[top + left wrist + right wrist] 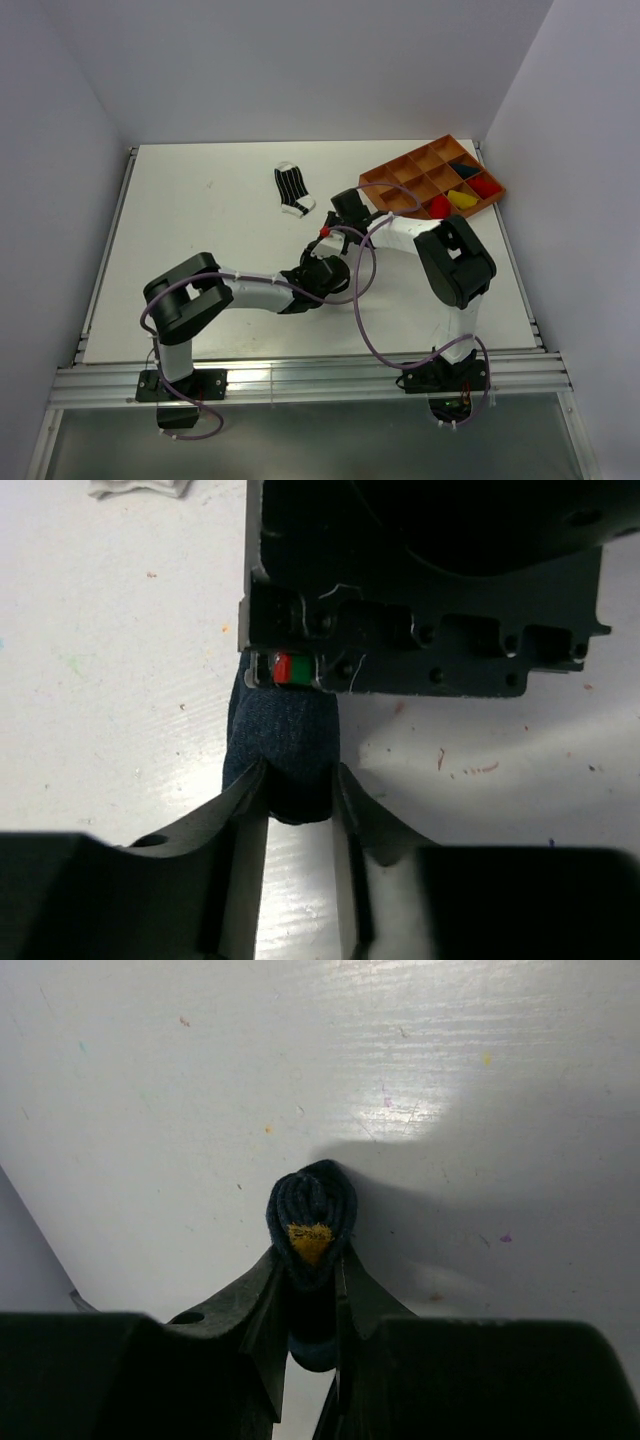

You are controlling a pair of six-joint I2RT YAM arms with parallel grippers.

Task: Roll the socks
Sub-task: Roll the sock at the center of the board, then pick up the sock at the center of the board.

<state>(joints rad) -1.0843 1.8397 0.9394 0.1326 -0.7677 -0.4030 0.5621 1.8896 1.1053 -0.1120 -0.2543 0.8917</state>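
A dark navy sock [285,740] is rolled into a bundle, and my right gripper holds it over the middle of the table. My left gripper [298,780] is closing on one end. My right gripper [310,1255] is shut on the other end, where the roll [312,1200] shows a yellow patch. In the top view the left gripper [318,272] and the right gripper [330,235] meet close together. The black-and-white striped sock [292,190] lies flat beyond them. No red sock with a white figure shows.
An orange-brown divided tray [395,175] stands at the back right, with red [438,207], yellow [461,198] and dark bundles in its compartments. The body of the right gripper [420,580] fills the top of the left wrist view. White walls surround the table.
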